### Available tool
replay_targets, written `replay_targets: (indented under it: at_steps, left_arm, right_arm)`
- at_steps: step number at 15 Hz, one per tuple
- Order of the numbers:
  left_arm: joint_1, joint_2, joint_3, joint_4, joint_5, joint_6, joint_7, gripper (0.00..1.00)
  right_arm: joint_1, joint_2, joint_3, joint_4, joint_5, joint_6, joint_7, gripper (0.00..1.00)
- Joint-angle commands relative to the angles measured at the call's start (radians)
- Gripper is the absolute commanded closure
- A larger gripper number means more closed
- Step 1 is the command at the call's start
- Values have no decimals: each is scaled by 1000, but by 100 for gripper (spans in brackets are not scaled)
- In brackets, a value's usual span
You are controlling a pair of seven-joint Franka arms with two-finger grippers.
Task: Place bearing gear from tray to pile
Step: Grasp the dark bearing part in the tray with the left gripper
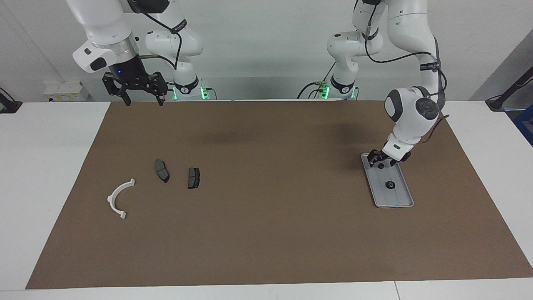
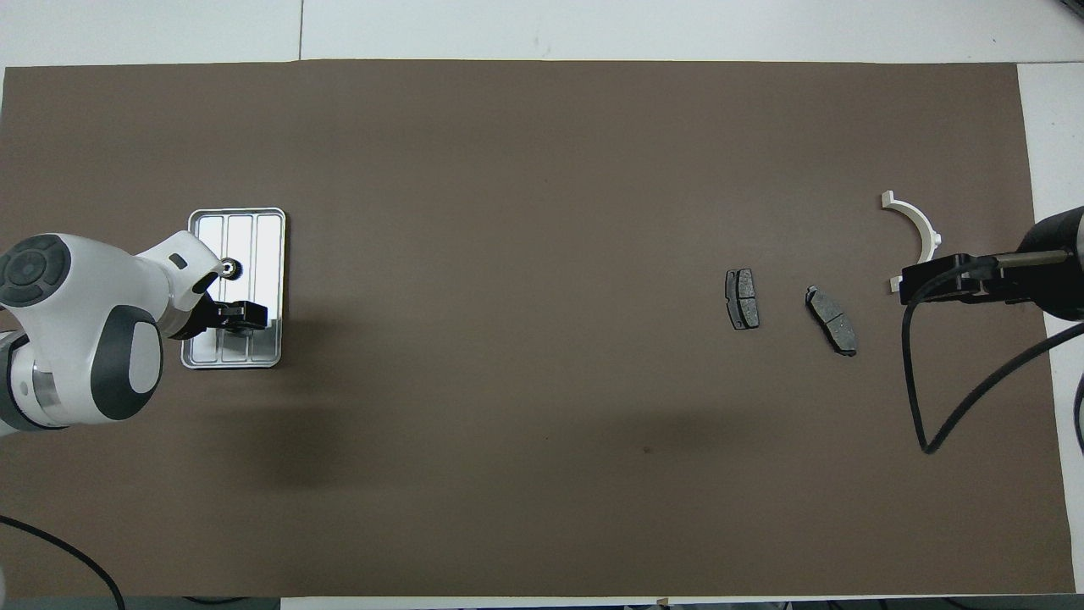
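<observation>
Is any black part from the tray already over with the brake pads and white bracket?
No: both small black parts are on the tray; only two brake pads and the white bracket form the pile.

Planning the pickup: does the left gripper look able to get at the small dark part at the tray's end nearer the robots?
Probably yes: the left gripper sits low over that small dark part in the tray, jaws open, nothing between them.
</observation>
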Motion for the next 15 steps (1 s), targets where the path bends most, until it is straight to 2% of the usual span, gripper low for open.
replay_targets:
  at_steps: [1, 3, 4, 6, 8, 11, 12, 13, 15]
  left_arm:
    - [19, -16, -3, -34, -8, 20, 17, 13]
    - [19, -16, -3, -34, -8, 23, 16, 22]
    - [19, -16, -3, -34, -8, 24, 16, 31]
    - [19, -13, -3, -31, -8, 27, 8, 60]
    - [19, -11, -3, -25, -8, 27, 3, 98]
    - [19, -8, -3, -15, -8, 29, -3, 100]
    - [17, -4, -4, 18, -10, 9, -4, 100]
    - [11, -1, -6, 81, -15, -61, -6, 100]
    - [2, 24, -8, 296, -89, -304, -30, 100]
  right_arm:
    - [-8, -25, 1, -24, -1, -9, -1, 0]
    - [-8, -25, 1, -24, -1, -9, -1, 0]
    - [-8, -26, 1, -24, -1, -9, -1, 0]
    - [-8, -25, 1, -24, -1, -9, -1, 0]
    - [-6, -26, 1, -24, -1, -9, -1, 0]
    - [-6, -26, 1, -26, -1, -9, -1, 0]
    - [-6, -26, 1, -26, -1, -9, -1, 0]
    - [-6, -26, 1, -26, -1, -9, -1, 0]
    - [-6, -29, 1, -26, -1, -9, -1, 0]
